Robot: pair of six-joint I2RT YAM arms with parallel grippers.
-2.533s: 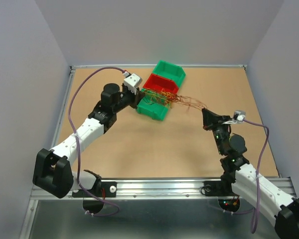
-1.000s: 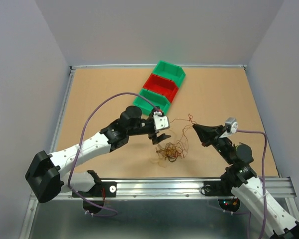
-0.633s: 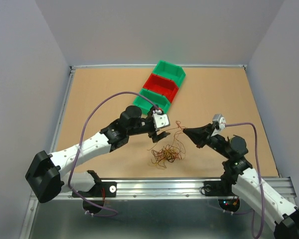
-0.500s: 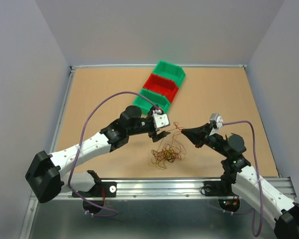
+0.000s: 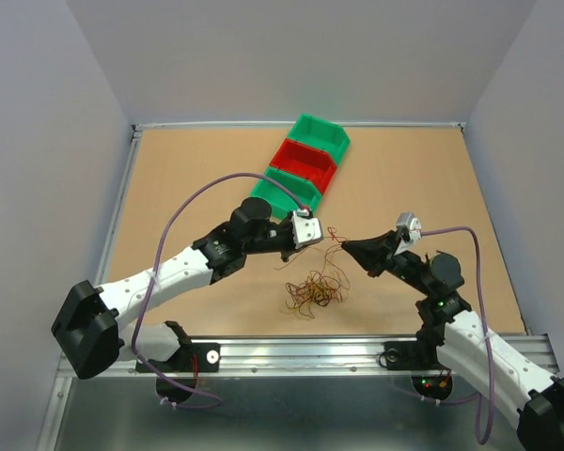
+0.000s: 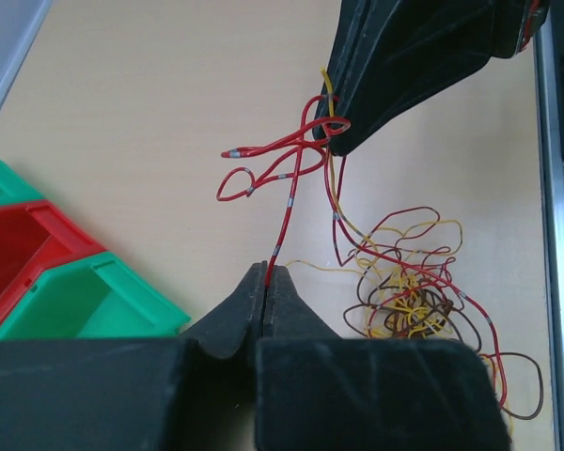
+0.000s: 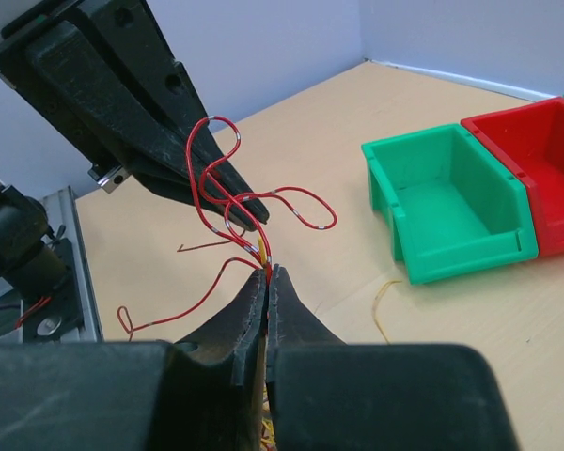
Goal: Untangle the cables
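Counted on the bench (image 5: 188, 188): two hands, three bins, one loose bunch of cables (image 5: 312, 289). Near the bench's middle, left hand (image 5: 316, 241) at 9 o'clock and right hand (image 5: 344, 244) at 3 o'clock, tip to tip and just apart. Left hand pressed together, pinching the end of a red strand (image 6: 287, 202). Right hand pressed together too, pinching red and yellowish strands at its tip. Between the two tips, that red strand in several small loops, marked with pale bands. At 6 o'clock of the tips, the rest of the bunch: very thin red, brown and yellow wires in curly tangled loops, yellow densest at the core, joined to the right hand by a few long strands. Toward 11 o'clock, side by side in a slanted row: near green bin (image 5: 268, 188), red bin (image 5: 293, 150), far green bin (image 5: 324, 127).
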